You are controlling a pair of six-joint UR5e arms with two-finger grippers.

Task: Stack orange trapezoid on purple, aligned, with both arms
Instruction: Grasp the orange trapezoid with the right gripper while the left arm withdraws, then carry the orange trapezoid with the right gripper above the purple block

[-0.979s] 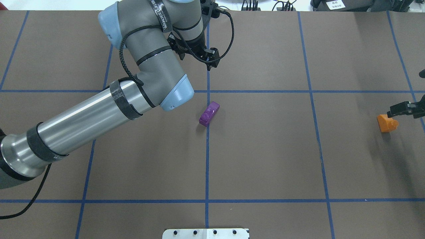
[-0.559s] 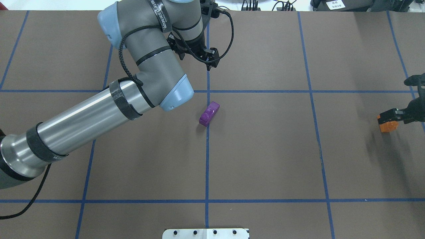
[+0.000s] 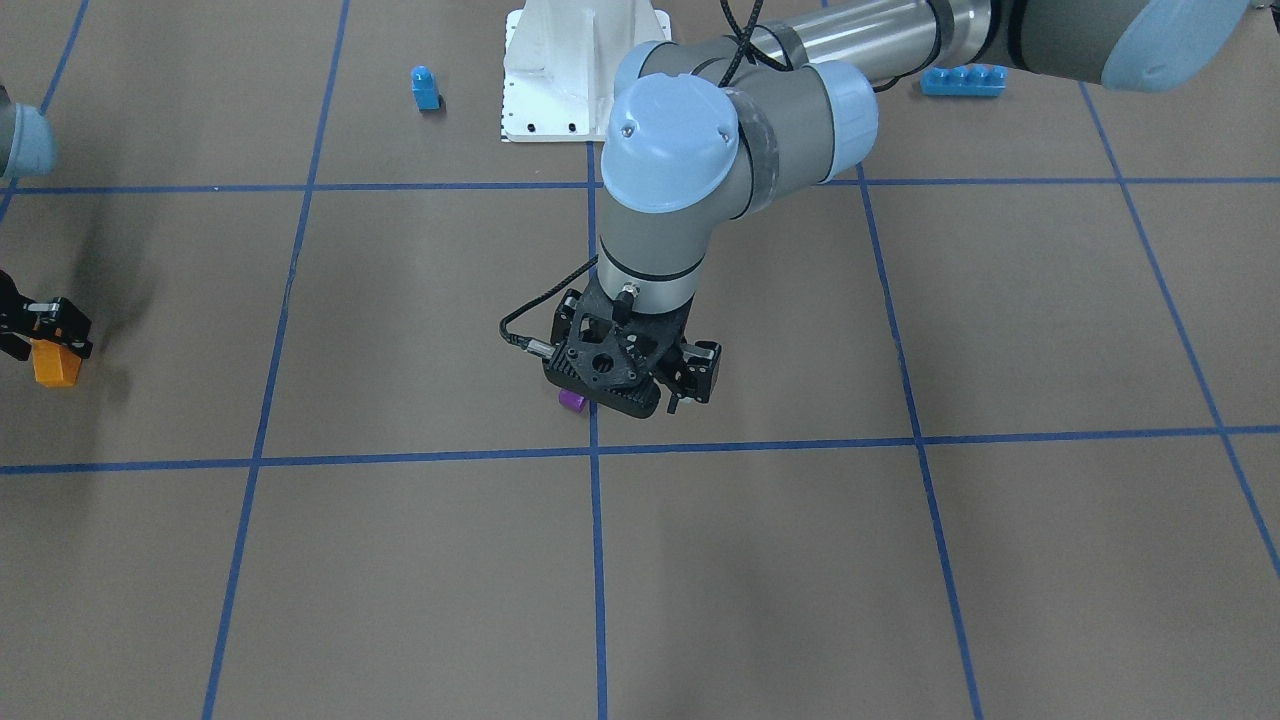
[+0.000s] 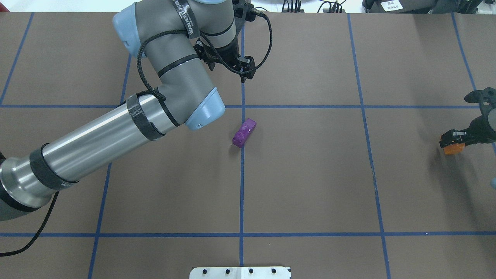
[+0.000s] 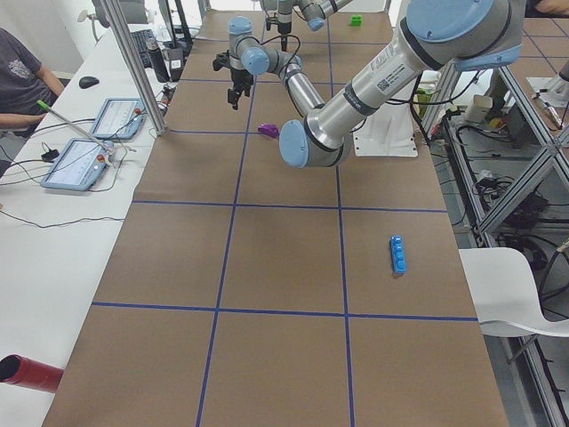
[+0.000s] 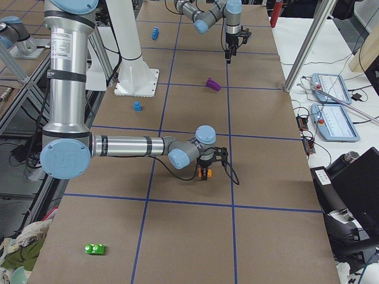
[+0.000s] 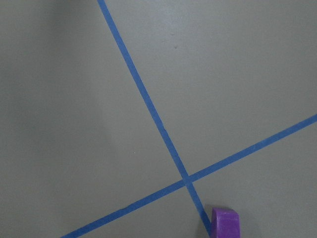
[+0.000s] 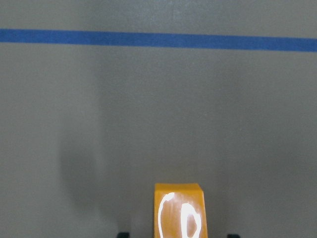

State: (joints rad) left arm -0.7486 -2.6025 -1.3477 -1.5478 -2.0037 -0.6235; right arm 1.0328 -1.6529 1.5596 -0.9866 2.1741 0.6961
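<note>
The purple brick (image 4: 244,133) lies on the brown table near the centre blue line. It also shows at the bottom edge of the left wrist view (image 7: 226,223). My left gripper (image 4: 232,69) hovers beyond it, empty, its fingers apart. The orange trapezoid (image 4: 454,148) sits at the far right of the table. My right gripper (image 4: 454,140) is low over it, one finger on each side. In the right wrist view the orange trapezoid (image 8: 179,210) stands between the two fingertips (image 8: 122,234) with a gap on both sides, so the gripper is open.
A small blue one-stud brick (image 3: 425,88) and a long blue brick (image 3: 963,80) lie near the white base plate (image 3: 570,70). A green brick (image 6: 95,249) lies at the near end of the table in the exterior right view. Blue tape lines cross the table.
My right gripper has come in from the right edge and dropped over the orange trapezoid, which it now partly covers. The left arm and the purple brick have barely moved.
</note>
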